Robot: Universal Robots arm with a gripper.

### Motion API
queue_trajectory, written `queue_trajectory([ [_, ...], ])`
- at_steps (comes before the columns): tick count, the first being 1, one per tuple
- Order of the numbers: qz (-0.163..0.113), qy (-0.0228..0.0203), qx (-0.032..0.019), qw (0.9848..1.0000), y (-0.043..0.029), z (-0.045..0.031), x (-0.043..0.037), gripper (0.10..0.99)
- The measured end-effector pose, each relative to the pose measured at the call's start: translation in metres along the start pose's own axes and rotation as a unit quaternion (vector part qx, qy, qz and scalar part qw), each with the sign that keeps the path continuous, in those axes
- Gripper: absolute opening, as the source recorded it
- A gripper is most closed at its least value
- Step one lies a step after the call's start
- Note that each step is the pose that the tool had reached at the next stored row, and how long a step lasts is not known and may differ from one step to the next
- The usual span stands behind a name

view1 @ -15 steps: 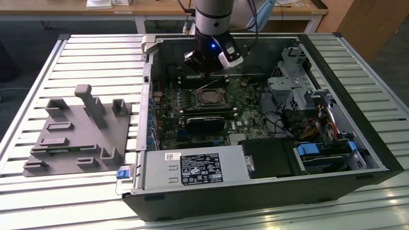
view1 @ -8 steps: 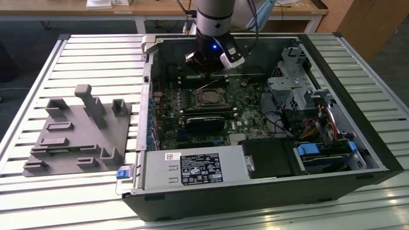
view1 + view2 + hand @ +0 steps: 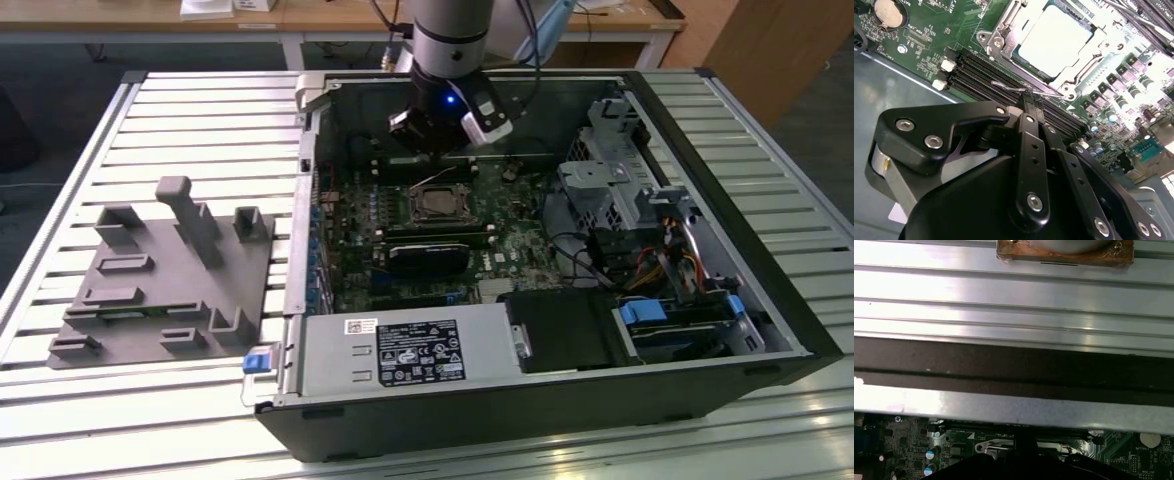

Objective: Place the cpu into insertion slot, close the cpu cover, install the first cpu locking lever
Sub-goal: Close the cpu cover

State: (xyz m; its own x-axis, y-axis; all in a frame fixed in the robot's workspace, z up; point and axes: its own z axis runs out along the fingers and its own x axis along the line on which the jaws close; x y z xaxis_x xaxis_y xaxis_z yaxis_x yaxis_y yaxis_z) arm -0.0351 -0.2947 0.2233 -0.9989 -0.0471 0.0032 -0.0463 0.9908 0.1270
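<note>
Slatted metal table (image 3: 200,100)
Open computer case (image 3: 534,405) on it; grey fixture (image 3: 160,285) beside the case, on the exterior view's left.

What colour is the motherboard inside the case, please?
The motherboard is green, clearest in the second wrist view.

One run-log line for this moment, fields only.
cpu: seated | cpu cover: down over cpu | claw: shut, empty, at locking lever | lever: over memory slots, not latched

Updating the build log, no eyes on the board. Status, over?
Gripper shut, tips at the wire locking lever, nothing gripped. Cpu seated, cpu cover down over it. No obstruction seen around them.
</note>
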Motion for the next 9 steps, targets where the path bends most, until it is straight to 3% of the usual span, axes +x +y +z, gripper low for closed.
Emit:
queue_trajectory([
  [9, 0.000, 0.0000, 0.0000, 1.0000, 0.0008, 0.0015, -0.0042, 0.106],
])
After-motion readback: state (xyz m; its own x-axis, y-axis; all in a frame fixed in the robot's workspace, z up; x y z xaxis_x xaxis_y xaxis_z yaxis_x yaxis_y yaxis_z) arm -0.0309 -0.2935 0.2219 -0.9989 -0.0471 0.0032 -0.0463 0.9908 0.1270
